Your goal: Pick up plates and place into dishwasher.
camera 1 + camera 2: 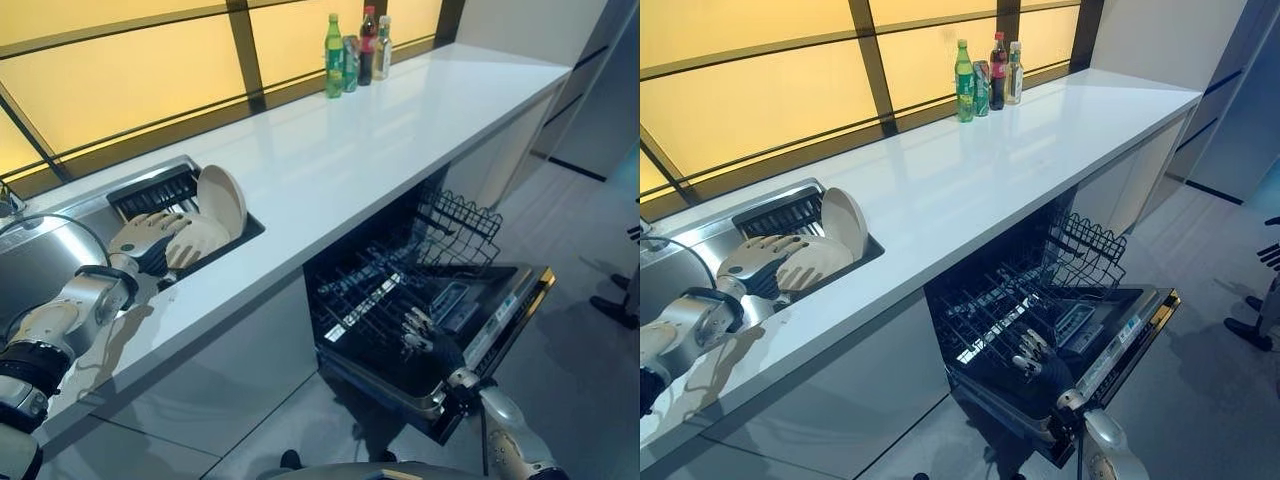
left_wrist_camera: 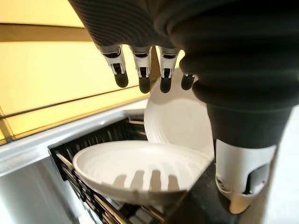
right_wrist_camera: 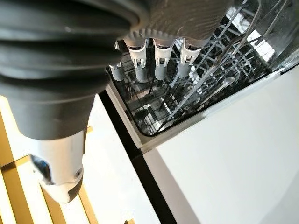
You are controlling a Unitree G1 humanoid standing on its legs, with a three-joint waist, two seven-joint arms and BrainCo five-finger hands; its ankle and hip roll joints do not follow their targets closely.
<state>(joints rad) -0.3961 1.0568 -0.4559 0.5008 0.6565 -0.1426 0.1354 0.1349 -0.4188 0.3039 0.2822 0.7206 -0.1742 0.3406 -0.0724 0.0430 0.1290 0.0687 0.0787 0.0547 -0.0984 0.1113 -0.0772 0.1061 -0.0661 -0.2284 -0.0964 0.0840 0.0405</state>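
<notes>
The left robot hand (image 1: 150, 240) hovers over the sink (image 1: 60, 250), fingers relaxed and apart, holding nothing, just above 1 flat plate (image 2: 135, 168) in the dark rack (image 1: 150, 190); a 2nd plate (image 1: 222, 198) stands upright behind it. Along the white desk (image 1: 340, 150), 3 bottles (image 1: 355, 52) and 1 can stand by the window. The right robot hand (image 1: 1038, 362) hangs fingers straight, empty, over the open dishwasher (image 1: 420, 300) and its wire basket.

Left hand (image 1: 150, 240) extended, fingers relaxed; right hand (image 1: 425, 335) likewise.
</notes>
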